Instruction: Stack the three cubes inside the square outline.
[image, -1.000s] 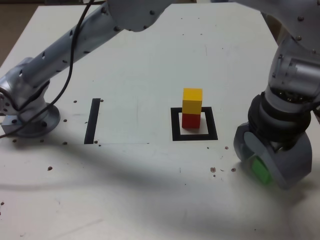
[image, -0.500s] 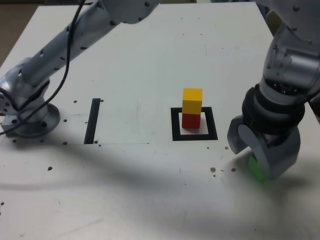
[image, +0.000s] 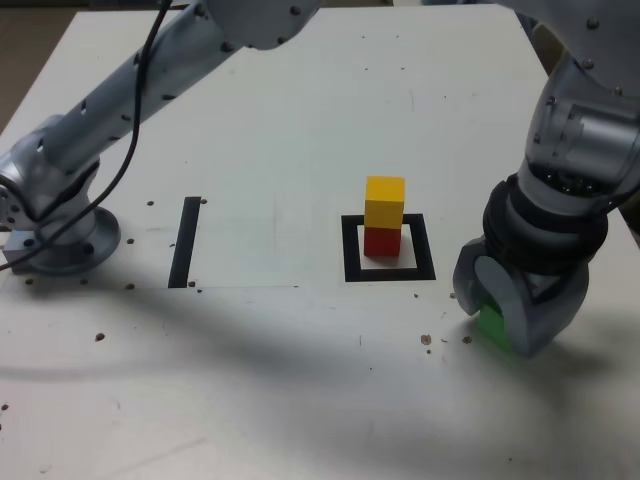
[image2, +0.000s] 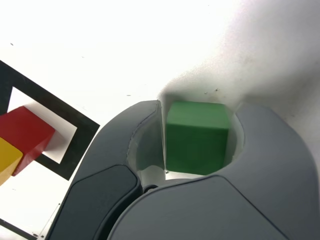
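Probably a robotics lab: a grey metallic jointed robot arm (image: 92, 112) spans a smooth white bench (image: 280, 400), its round base beyond a straight black strip (image: 185, 242) marked there.

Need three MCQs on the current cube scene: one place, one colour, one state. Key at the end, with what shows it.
1. Where is the green cube?
A) inside the square outline
B) on the yellow cube
C) between the gripper's fingers

2. Which colour is the top cube of the stack?
A) red
B) yellow
C) green

3. State of the stack?
A) two cubes high
B) three cubes high
C) toppled

1: C, the wrist view shows the green cube with a finger on either side.
2: B, the yellow cube sits on the red cube.
3: A, only those two are stacked, within the square outline.
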